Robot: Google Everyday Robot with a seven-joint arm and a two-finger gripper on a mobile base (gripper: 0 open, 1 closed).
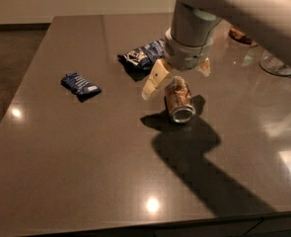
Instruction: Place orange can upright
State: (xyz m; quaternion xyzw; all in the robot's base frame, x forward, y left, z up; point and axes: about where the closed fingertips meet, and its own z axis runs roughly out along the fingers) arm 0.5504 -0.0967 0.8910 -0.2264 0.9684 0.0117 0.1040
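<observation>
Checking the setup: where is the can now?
Camera view, table centre-right: the can lies on its side beneath the open claw, beside a blue packet.
</observation>
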